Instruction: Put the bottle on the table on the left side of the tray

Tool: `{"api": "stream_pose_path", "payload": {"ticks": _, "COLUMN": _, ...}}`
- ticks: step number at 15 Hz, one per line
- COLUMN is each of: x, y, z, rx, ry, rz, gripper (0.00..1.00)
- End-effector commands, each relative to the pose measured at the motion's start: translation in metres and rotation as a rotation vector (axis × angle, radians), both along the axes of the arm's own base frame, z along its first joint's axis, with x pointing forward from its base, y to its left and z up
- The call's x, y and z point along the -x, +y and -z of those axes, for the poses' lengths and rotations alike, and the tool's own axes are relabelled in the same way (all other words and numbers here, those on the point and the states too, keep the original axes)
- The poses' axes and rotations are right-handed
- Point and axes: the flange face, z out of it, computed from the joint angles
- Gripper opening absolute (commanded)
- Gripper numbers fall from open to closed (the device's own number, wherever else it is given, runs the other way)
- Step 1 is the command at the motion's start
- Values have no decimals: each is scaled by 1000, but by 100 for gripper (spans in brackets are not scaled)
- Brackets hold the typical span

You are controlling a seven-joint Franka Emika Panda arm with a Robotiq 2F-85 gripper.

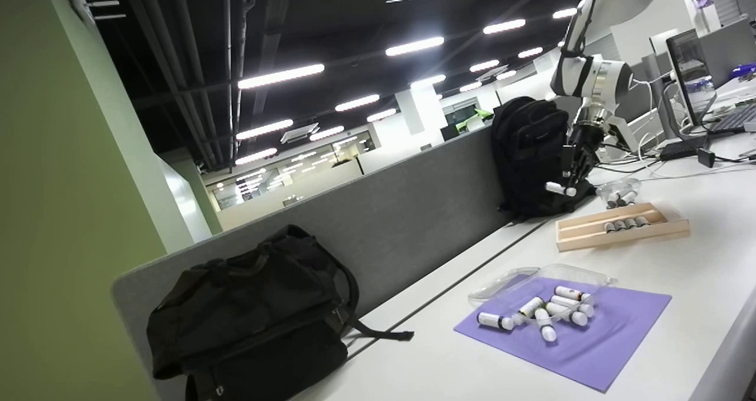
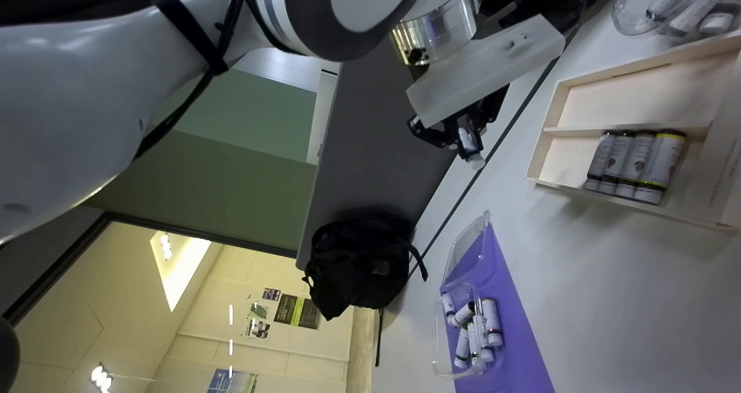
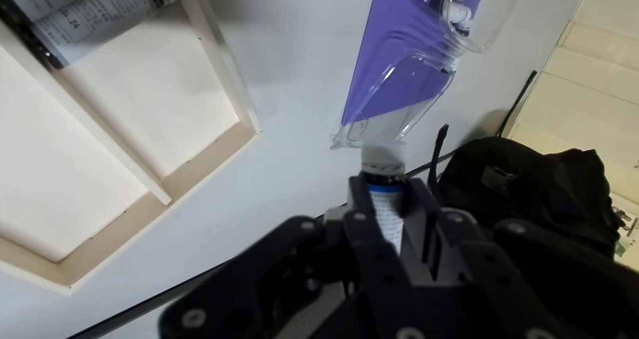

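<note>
Gripper [image 3: 388, 193]: clamped on the bottle [image 3: 387, 210].
Bottle: aloft, wrist view's lower centre; blue band [image 3: 386, 188] clear only there.
Tray [image 3: 214, 155]: left there, two bottles [image 3: 100, 19] showing; four in both exterior views.
Table [image 1: 714, 259]: pale; mat [image 1: 638, 312] lower right in an exterior view.
Screen [image 1: 691, 64]: upper right, only there.
Ceiling [image 1: 331, 29]: dark, lamplit.

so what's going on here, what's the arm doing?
The gripper holds a white-capped bottle in the air above the table; it's not set down yet. Four bottles lie side by side in the tray. More bottles lie jumbled at the purple mat with a clear box; which of them are inside the box is hard to tell.
</note>
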Motion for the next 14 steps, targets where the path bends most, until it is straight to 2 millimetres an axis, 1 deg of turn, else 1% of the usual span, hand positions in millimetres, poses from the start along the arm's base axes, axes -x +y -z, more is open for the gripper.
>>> {"api": "stream_pose_path", "payload": {"ticks": 1, "x": 2, "y": -5, "z": -3, "rx": 57, "ry": 39, "rz": 17, "gripper": 6}}
{"api": "stream_pose_path", "payload": {"ticks": 4, "x": 2, "y": -17, "z": -4, "rx": 225, "ry": 21, "rz": 98, "gripper": 6}}
{"api": "stream_pose_path", "payload": {"ticks": 6, "x": 1, "y": -22, "z": -4, "rx": 330, "ry": 31, "rz": 143, "gripper": 6}}
{"api": "stream_pose_path", "payload": {"ticks": 9, "x": 4, "y": -22, "z": -3, "rx": 425, "ry": 150, "rz": 164, "gripper": 6}}
{"api": "stream_pose_path", "payload": {"ticks": 10, "x": 7, "y": -19, "z": -2, "rx": 425, "ry": 213, "rz": 148, "gripper": 6}}
{"api": "stream_pose_path", "payload": {"ticks": 12, "x": 12, "y": -11, "z": -1, "rx": 352, "ry": 325, "rz": 101, "gripper": 6}}
{"api": "stream_pose_path", "payload": {"ticks": 14, "x": 17, "y": -2, "z": 0, "rx": 273, "ry": 402, "rz": 82, "gripper": 6}}
